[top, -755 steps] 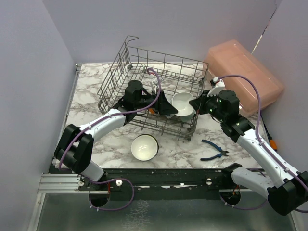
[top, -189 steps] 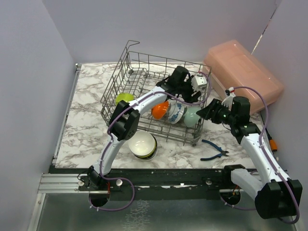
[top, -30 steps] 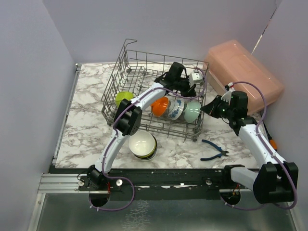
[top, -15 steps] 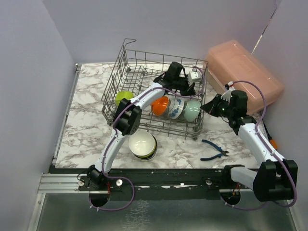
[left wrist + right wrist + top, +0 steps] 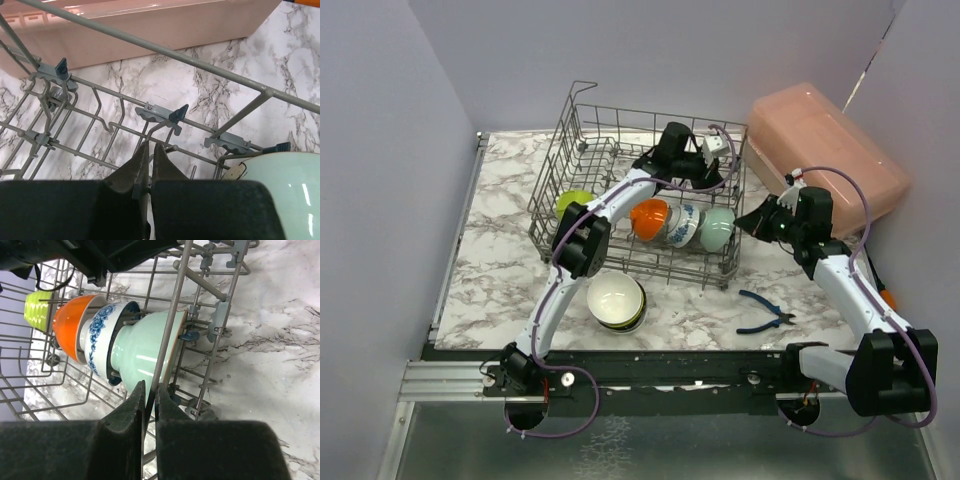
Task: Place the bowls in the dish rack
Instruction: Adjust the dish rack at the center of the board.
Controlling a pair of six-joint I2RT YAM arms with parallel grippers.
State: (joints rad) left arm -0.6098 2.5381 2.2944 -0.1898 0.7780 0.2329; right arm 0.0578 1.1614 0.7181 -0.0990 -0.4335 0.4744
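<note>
Four bowls stand in the dish rack (image 5: 558, 165): lime green (image 5: 575, 202), orange (image 5: 648, 217), blue-patterned (image 5: 682, 222), mint green (image 5: 719, 228). A stack of bowls (image 5: 617, 302) sits on the worktop (image 5: 505, 270) just in front. My left jaws are clenched on an inner rack wire near the right wall, my right jaws on a right-wall wire beside the mint green. I judge I am repositioning the rack, so both arms should move together, level and slow, so nothing tips.
</note>
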